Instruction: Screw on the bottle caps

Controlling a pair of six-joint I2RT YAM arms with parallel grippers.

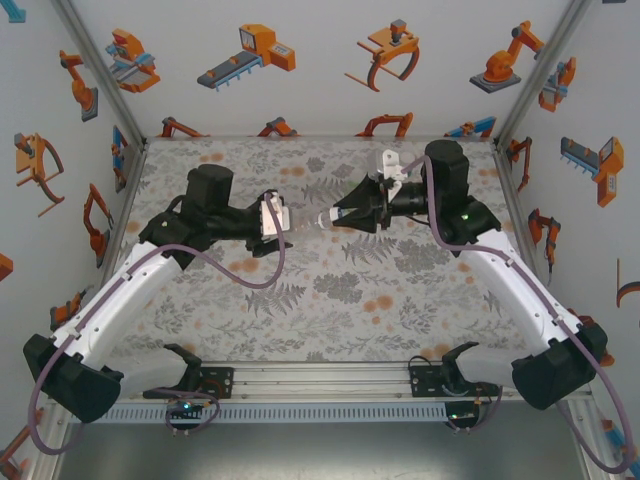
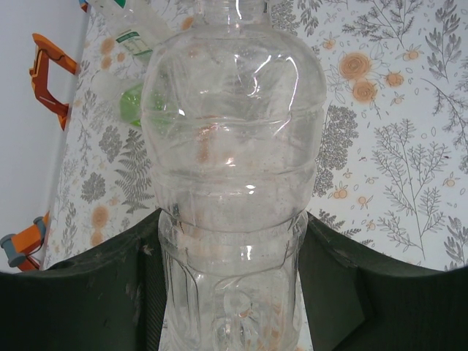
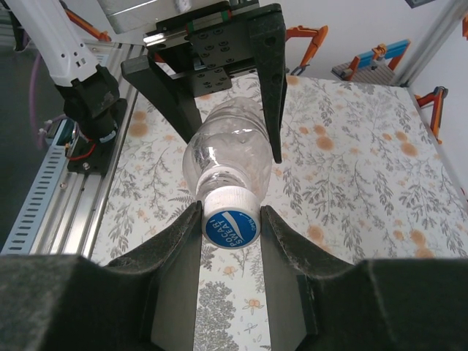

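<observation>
A clear ribbed bottle (image 2: 234, 168) hangs tilted above the table, and my left gripper (image 2: 234, 248) is shut on its lower body. The same bottle (image 3: 230, 150) points its neck at the right wrist camera. On that neck sits a white bottle cap (image 3: 231, 219) with a blue printed top. My right gripper (image 3: 230, 212) is shut on the cap, one finger touching each side. In the top view the left gripper (image 1: 276, 222) and right gripper (image 1: 338, 218) face each other with the bottle (image 1: 305, 221) between them. A green-tinted bottle (image 2: 136, 104) and a labelled clear bottle (image 2: 131, 33) lie on the table behind.
The floral table mat (image 1: 330, 300) stretches under both arms. A metal rail (image 3: 55, 190) runs along the near edge, with an arm base (image 3: 93, 110) on it. White walls printed with orange robots (image 1: 250, 55) close in the back and sides.
</observation>
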